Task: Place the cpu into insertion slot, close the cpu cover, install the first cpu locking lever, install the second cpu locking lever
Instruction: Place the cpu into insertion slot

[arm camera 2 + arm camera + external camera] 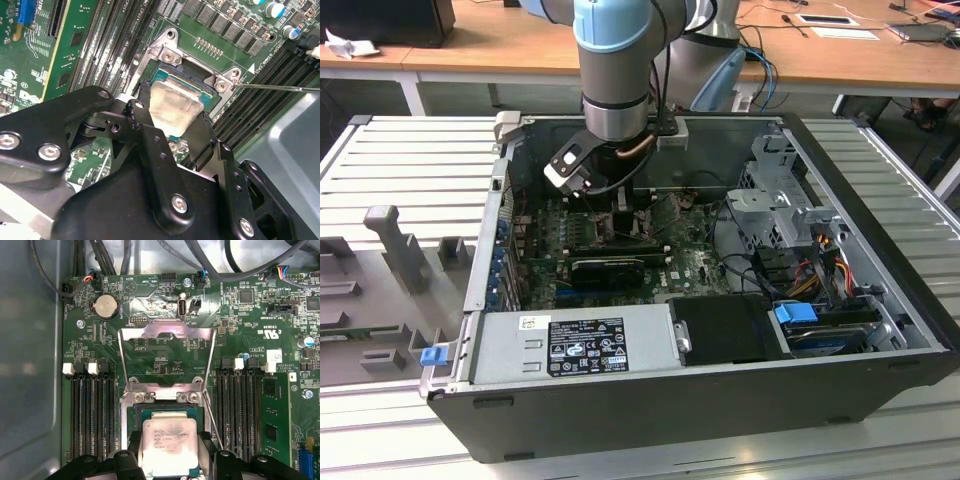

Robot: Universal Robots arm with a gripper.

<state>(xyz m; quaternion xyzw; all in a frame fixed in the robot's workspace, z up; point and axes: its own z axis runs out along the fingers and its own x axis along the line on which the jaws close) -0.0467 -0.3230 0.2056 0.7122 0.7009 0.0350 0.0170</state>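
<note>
My gripper [170,441] is shut on the cpu [169,449], a silver-beige square chip pinched by its edges between the two black fingers [144,102]. The chip sits at or just above the insertion slot [165,413], whose silver rim [167,50] frames it. Whether it lies fully seated I cannot tell. The cpu cover [167,332] is swung open and lies back over the board beyond the socket. A thin wire locking lever [280,88] sticks out from the socket corner. In the exterior view the gripper [623,215] reaches down into the open computer case [880,300].
Long black memory slots [90,410] flank the socket, with more of them [242,405] on its other side. A coin battery [106,305] and cables [115,257] lie beyond the cover. A power supply [580,340], a black card [610,268] and a drive cage [780,200] crowd the case.
</note>
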